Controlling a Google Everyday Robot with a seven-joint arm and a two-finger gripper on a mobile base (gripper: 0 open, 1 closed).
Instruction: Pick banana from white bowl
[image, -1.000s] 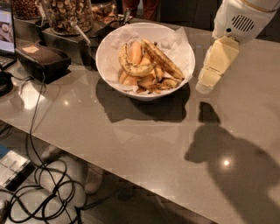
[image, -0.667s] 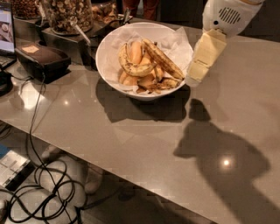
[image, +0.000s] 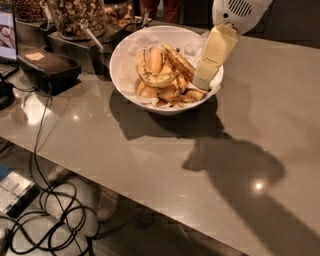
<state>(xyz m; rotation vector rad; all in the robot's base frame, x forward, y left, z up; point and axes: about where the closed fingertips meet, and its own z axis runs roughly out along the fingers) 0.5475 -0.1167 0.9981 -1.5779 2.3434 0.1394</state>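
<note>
The white bowl (image: 116, 59), lined with crumpled white paper, stands on the grey table at the upper middle. In it lies the banana (image: 181, 62), long, nearly straight and streaked brown-black, running from the bowl's back toward its right side. A shorter, strongly curved yellow banana (image: 150, 78) and small orange-yellow fruit pieces lie beside it. My gripper (image: 202, 84), cream-coloured under a white wrist housing, hangs tilted over the bowl's right rim, its tip partly hiding the banana's near end.
A black box (image: 47, 67) sits left of the bowl. Jars of nuts (image: 80, 17) with a spoon stand behind it, and a screen (image: 6, 30) is at the far left. Cables (image: 50, 210) lie on the floor below the table's front edge.
My gripper has moved left from beside the bowl to over its right rim, closer to the banana. The bowl and the fruit have not moved.
</note>
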